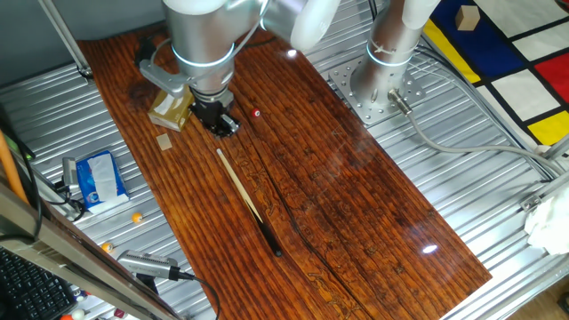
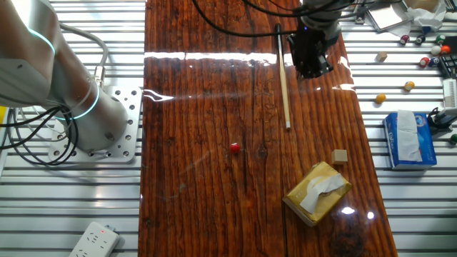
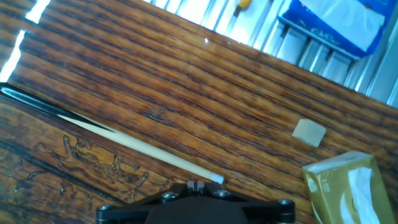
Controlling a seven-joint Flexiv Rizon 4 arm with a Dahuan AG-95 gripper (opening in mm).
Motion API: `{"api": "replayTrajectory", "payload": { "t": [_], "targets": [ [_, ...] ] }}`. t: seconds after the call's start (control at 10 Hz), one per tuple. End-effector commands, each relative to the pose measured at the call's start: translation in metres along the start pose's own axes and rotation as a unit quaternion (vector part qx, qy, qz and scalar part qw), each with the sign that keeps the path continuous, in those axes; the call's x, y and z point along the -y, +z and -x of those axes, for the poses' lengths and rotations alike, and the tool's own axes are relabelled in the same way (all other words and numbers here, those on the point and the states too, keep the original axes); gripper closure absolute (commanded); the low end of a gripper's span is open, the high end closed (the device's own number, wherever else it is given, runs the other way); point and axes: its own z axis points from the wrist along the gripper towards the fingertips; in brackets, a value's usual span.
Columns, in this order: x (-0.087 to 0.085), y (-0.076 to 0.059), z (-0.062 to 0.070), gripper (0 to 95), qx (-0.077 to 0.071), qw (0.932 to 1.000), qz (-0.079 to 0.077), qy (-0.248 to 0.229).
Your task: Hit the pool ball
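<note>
the arm reaches down over the bench [image 1: 373, 204], wrist vertical, gripper [image 1: 222, 124] low above the wood; its jaws are closed.

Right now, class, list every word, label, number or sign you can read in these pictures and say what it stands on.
None can be read.
Blue tissue pack: pale print on its side, too blurred to read.
Small balls on the slatted metal top: any numbers too small to read.
Tan tissue box, cue stick, pool ball: no text visible.
</note>
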Motion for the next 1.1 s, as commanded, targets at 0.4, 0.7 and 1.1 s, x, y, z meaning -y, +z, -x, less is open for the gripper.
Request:
{"api": "replayTrajectory", "payload": {
  "t": [0.4,0.7,1.1],
  "targets": [
    [0.0000,-0.0006,-0.0006,95.0,-0.012,0.9997,-0.010,0.017],
    [0.0000,-0.0006,-0.0006,95.0,-0.014,0.9998,-0.012,-0.003],
    [0.0000,-0.0006,-0.0006,95.0,-0.018,0.9982,0.019,0.053]
  ]
}}
